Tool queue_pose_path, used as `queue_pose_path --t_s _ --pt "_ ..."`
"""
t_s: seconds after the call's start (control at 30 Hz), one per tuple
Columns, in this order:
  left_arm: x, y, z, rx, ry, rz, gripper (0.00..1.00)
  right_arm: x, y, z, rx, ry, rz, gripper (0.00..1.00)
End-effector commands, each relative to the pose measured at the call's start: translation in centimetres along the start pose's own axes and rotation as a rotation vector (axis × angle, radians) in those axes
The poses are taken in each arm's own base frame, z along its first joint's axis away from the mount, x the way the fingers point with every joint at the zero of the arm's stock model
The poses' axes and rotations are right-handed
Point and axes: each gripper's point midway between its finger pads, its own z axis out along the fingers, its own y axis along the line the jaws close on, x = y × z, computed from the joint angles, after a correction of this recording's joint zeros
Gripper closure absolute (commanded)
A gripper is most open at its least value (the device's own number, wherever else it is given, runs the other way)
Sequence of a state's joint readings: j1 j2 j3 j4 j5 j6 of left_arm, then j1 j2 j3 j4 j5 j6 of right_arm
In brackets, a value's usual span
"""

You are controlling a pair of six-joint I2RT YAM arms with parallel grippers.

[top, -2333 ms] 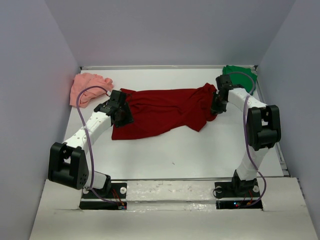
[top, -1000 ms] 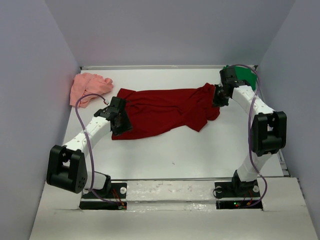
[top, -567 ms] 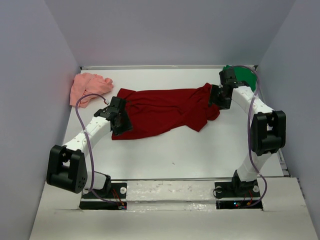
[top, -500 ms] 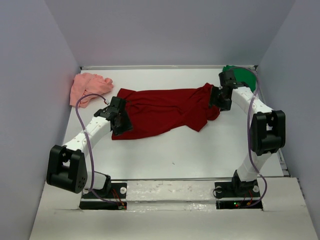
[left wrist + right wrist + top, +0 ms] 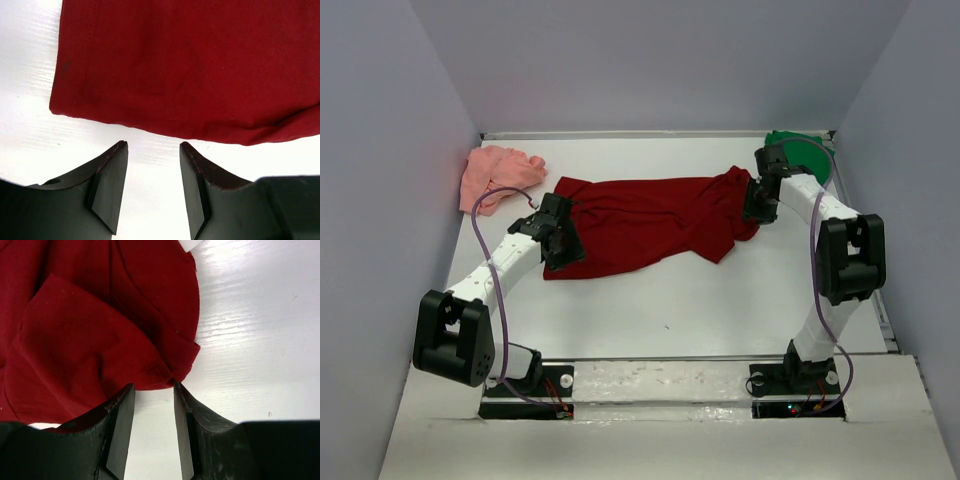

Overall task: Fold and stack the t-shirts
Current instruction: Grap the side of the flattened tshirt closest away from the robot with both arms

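Observation:
The dark red t-shirt [image 5: 650, 220] lies spread and wrinkled across the middle of the table. My left gripper [image 5: 560, 243] hovers at its left hem, open; in the left wrist view the hem [image 5: 200, 75] lies just past the empty gripper [image 5: 152, 147]. My right gripper [image 5: 757, 200] is at the shirt's bunched right end, open; in the right wrist view the folded cloth [image 5: 100, 330] reaches the tips of the gripper [image 5: 154, 389], with only white table between the fingers. The salmon-pink t-shirt [image 5: 500, 172] is crumpled at the back left, the green t-shirt [image 5: 805, 150] at the back right.
Grey walls close in the white table [image 5: 660, 300] on the left, back and right. The green shirt sits close behind the right forearm. Purple cables loop along both arms.
The right gripper has let go of the red shirt's right end and opened, rising slightly. The left gripper drew back a little earlier and has held still since.

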State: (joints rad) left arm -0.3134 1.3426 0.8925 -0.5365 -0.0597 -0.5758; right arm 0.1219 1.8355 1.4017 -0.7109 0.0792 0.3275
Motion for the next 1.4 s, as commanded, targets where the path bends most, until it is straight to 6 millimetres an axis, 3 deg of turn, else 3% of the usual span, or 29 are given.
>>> queue_pose_path --t_s 0.0,0.57,0.83,1.0,1.1,1.2,1.37 --pt "-1.1 -0.8 -0.9 0.029 -0.038 0.019 0.44 -1.6 -0.3 0.4 0.01 -0.04 0.003 0.57" --pt "-0.8 -0.9 -0.3 0.034 -0.022 0.028 0.44 -2.9 0.5 1.0 -0.029 -0.042 -0.003 0.66" --pt "-0.8 -1.0 -0.3 0.036 -0.022 0.028 0.44 -2.3 0.5 1.3 -0.033 -0.023 0.0 0.78" --pt "-0.7 -1.0 -0.2 0.036 -0.014 0.027 0.44 -2.1 0.4 1.1 -0.033 -0.021 0.004 1.0" --pt "-0.2 -0.9 -0.3 0.032 0.003 0.016 0.45 -2.0 0.4 0.4 -0.036 -0.031 0.014 1.0" --pt "0.0 -0.2 -1.2 -0.017 -0.017 -0.016 0.45 -2.6 0.2 -0.9 -0.033 -0.068 0.017 1.0" --pt "-1.1 4.1 -2.9 -0.282 -0.109 -0.066 0.45 -3.5 0.3 -2.6 -0.046 -0.109 0.02 1.0"
